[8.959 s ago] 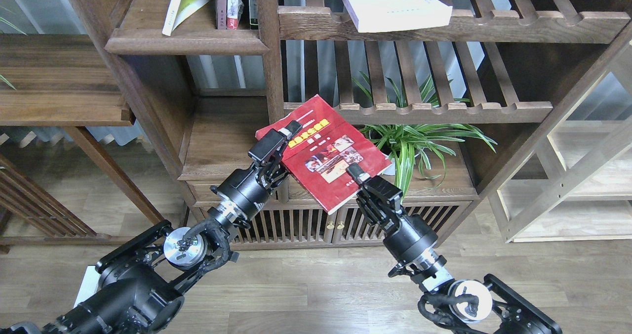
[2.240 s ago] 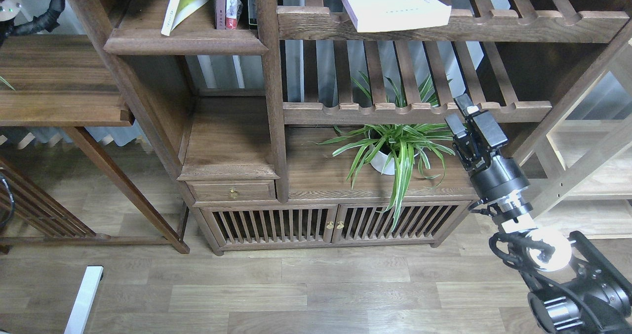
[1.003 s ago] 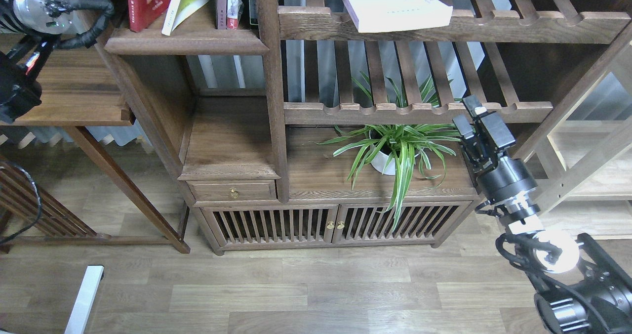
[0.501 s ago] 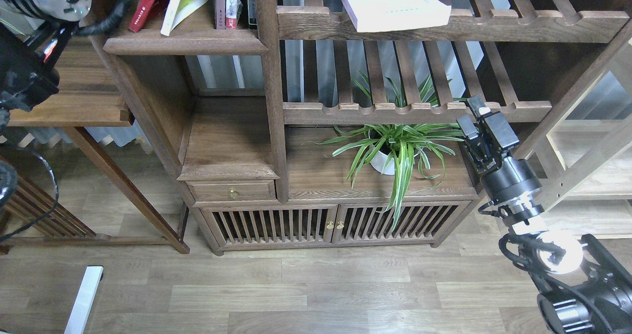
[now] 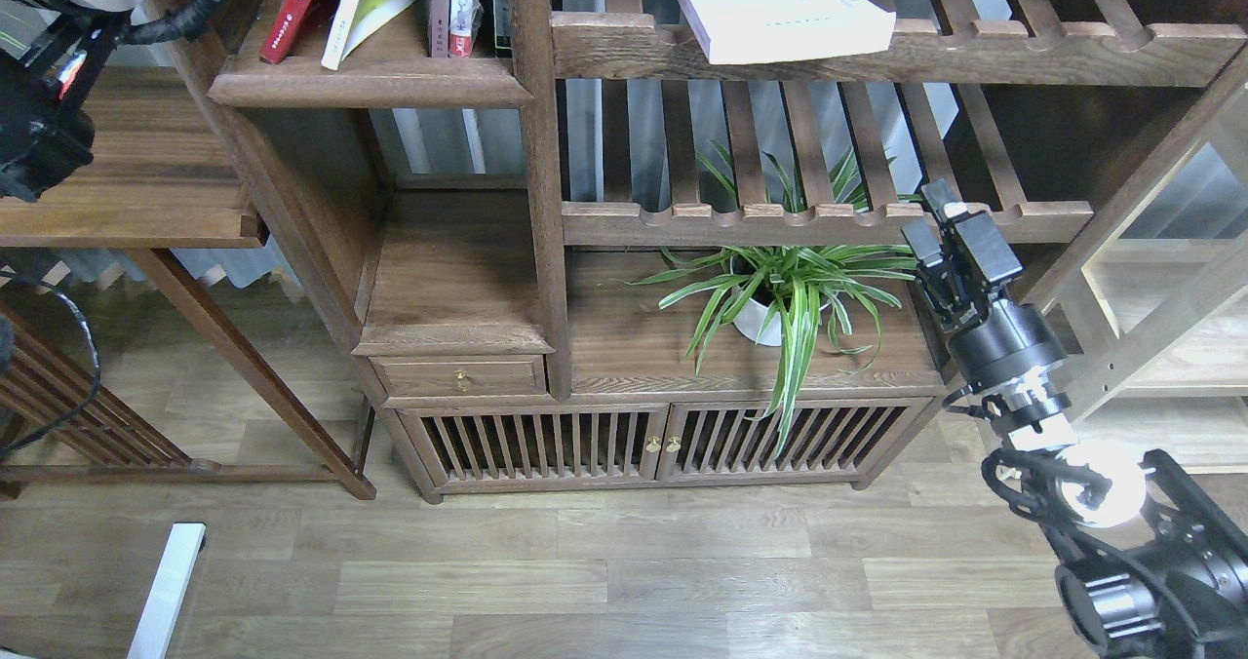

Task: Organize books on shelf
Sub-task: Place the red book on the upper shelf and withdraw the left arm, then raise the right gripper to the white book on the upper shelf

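Solid dark shelf [image 5: 370, 79] at upper left, rounded front lip facing near. Red book [image 5: 295, 6] on it at far left, leaning rightward, spine out. Yellow-green book [image 5: 366, 6] just right of it, also tilted, lower corner near the lip. Narrow wedge of free board between the two leaning books and the slim maroon and red-and-white spines [image 5: 450, 6], which stand upright against the thick post [image 5: 534, 152]. Bare strip of board along the lip in front of all of them.

Thick white book [image 5: 780, 6] lying flat on the top slatted rack [image 5: 897, 50], right of the post, near corner overhanging the scalloped rail. Rest of that rack open to the right.

Right gripper [image 5: 944, 235] low at right, fingers spread, nothing between them, level with the lower slatted rack's [image 5: 829, 220] right end and just right of the plant leaves. Spider plant [image 5: 780, 293] in white pot on the cabinet top below that rack, leaves reaching toward the gripper.

Left arm [image 5: 58, 25] only partly in view at the top left corner: wrist joint and cable loop beside the shelf's left upright; gripper itself out of frame.

Side counter [image 5: 127, 201] to the left, near the left arm. Open floor [image 5: 604, 571] in front of the bookcase.
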Tool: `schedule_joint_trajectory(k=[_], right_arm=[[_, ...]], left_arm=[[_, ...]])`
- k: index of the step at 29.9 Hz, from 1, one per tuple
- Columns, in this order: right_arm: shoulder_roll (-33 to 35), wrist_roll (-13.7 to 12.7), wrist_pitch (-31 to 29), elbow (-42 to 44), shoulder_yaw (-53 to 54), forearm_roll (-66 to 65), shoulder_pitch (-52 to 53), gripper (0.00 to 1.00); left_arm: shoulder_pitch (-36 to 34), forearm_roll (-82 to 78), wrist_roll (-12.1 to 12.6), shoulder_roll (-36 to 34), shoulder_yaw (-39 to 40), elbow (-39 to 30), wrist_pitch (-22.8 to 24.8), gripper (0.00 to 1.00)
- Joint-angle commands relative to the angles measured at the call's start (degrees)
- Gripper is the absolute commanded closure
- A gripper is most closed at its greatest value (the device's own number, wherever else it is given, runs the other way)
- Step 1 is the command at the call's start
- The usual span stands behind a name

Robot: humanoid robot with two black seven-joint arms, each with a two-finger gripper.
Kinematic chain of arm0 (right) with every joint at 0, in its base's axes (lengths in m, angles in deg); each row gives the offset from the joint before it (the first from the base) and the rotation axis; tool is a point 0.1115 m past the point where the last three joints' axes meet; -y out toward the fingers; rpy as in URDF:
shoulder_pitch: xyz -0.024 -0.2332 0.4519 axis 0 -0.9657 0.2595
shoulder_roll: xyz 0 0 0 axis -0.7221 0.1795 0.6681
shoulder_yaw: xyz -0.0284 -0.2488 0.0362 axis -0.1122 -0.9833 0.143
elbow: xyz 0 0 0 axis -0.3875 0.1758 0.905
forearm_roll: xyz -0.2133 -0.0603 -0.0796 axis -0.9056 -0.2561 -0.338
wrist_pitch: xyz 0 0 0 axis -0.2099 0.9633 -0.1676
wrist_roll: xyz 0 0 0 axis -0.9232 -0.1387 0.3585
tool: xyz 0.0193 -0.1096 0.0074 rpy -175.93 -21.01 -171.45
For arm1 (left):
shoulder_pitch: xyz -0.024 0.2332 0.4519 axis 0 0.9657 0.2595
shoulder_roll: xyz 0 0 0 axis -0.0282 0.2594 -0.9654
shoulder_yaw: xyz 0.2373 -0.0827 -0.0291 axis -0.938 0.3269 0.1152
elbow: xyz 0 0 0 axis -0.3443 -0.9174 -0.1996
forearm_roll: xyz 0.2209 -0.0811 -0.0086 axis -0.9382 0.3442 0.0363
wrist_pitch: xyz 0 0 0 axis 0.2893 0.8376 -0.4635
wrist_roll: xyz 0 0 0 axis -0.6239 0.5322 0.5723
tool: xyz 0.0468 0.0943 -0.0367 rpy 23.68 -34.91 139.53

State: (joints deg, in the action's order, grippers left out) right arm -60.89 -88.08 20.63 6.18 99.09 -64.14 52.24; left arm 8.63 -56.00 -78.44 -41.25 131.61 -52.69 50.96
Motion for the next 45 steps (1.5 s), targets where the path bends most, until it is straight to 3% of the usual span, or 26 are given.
schedule_joint_trajectory(k=[1, 5, 12, 22, 24, 30, 32, 38, 45], right_arm=[[0.3, 0.1, 0.0, 1.8, 0.2, -0.2, 2.3, 0.14], [0.3, 0.1, 0.0, 1.3, 2.8, 0.0, 2.0, 0.13], [0.3, 0.1, 0.0, -2.1, 8.0, 0.3, -1.0, 0.12], [2.3, -0.1, 0.0, -8.1, 8.9, 0.3, -5.8, 0.09], [2.7, -0.2, 0.0, -8.5, 8.3, 0.3, -6.7, 0.09], [2.6, -0.2, 0.0, -9.2, 8.2, 0.3, -6.8, 0.09], [2.5, -0.2, 0.0, -9.4, 8.1, 0.3, -6.8, 0.09], [2.0, -0.2, 0.0, -9.4, 5.8, 0.3, -6.3, 0.11], [0.5, -0.2, 0.0, -9.4, 2.6, 0.3, -3.8, 0.12]], left_arm=[[0.6, 1.6, -0.4, -0.3, 1.1, -1.8, 0.1, 0.39], [1.4, 2.4, -2.2, -0.8, 5.0, -5.0, 0.5, 0.34], [8.0, 2.4, -1.8, -2.2, 11.5, -16.3, 0.5, 0.20], [18.1, 2.6, -2.2, -4.4, 18.1, -32.6, 1.3, 0.08], [19.1, 2.9, -2.3, -4.0, 19.4, -33.1, 3.9, 0.03], [23.5, 5.4, -1.8, -4.0, 21.5, -33.1, 24.3, 0.01], [25.7, 5.9, -1.8, -3.9, 21.5, -33.1, 28.7, 0.01], [30.7, 7.2, -2.1, -3.1, 21.2, -33.1, 29.2, 0.01], [33.7, 11.4, -2.1, 5.5, 21.1, -33.1, 29.2, 0.02]])
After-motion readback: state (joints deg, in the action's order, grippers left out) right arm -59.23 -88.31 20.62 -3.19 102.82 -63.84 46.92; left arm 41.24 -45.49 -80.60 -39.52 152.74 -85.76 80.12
